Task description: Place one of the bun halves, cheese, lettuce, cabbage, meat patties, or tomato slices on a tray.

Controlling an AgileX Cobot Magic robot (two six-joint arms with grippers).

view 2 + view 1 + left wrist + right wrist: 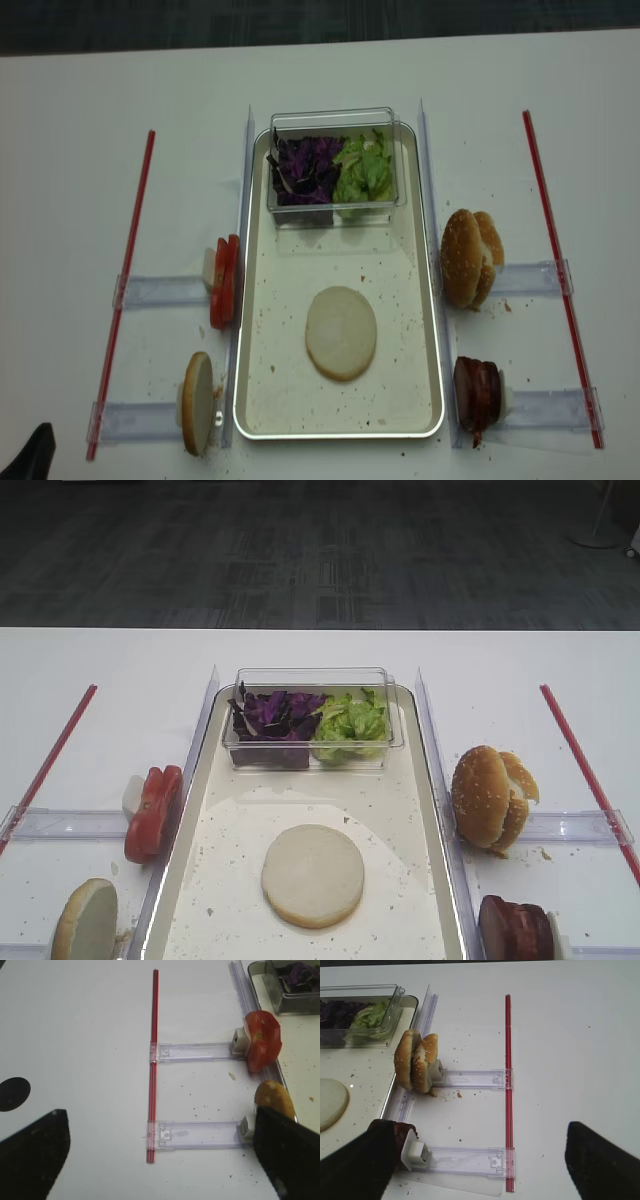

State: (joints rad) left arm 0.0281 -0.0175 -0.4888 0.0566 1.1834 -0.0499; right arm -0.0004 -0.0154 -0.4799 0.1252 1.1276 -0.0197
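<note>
One bun half already lies flat on the tray, roughly at the floor's centre and toward six o'clock from the clear box holding the cabbage and lettuce.

Your main risk is the upright stacks outside the rim. The tomato slices stand on edge at nine o'clock of the tray, another bun half stands at about seven o'clock, and the meat patties at about five o'clock. Each leans against a small white pusher on a clear rail. Come in off-centre and you likely tip the whole stack or drag two pieces at once. The glossy patties may slip from the pads. A low swing over the rim could also clip the clear box or nudge the bun already placed.

Your left gripper is spread wide, holds nothing and touches nothing; one finger sits just beside the standing bun half in its wrist view. Your right gripper also shows dark fingers well apart with nothing held between them, its other finger near the patties.
</note>
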